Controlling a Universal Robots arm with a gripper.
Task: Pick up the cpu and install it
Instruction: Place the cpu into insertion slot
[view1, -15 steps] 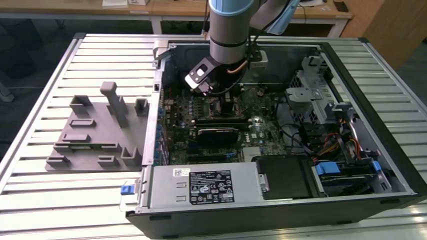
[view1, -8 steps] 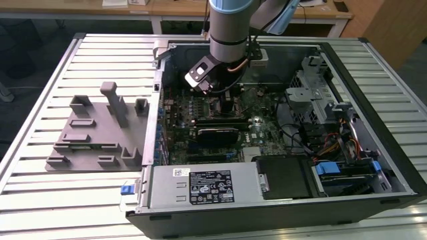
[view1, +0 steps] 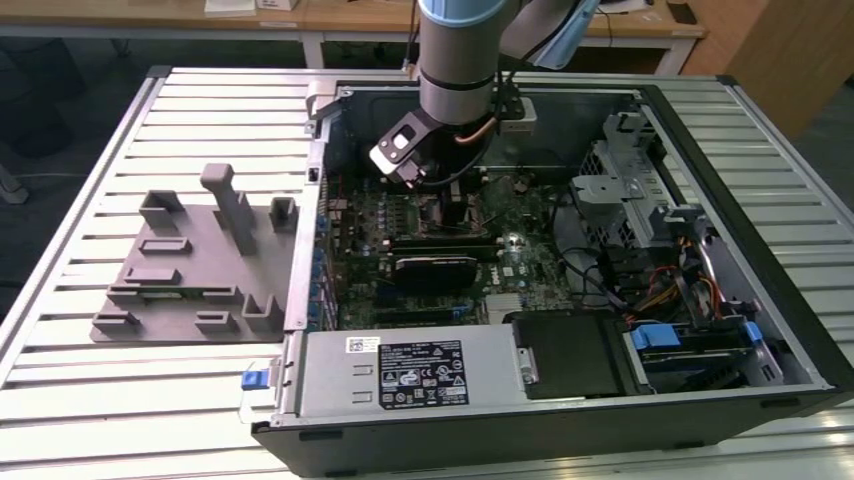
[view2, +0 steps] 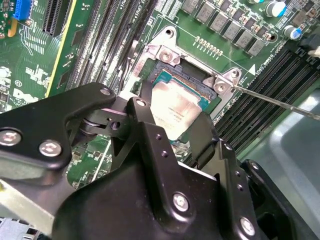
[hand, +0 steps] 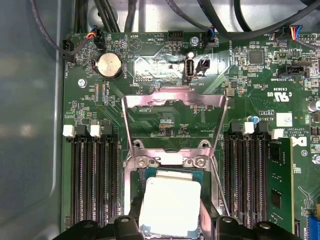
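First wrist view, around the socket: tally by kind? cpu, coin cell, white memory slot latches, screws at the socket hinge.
cpu: 1
coin cell: 1
white memory slot latches: 4
socket hinge screws: 2
Total: 8

Cpu (hand: 170, 206) at socket (hand: 135, 162), between memory slots (hand: 92, 180)

Black memory slots (hand: 95, 180) flank the fingers (hand: 127, 227) on either side, a metal load plate (hand: 175, 95) lies open just beyond them, and a coin battery (hand: 109, 66) sits farther off on the green motherboard (hand: 250, 85).
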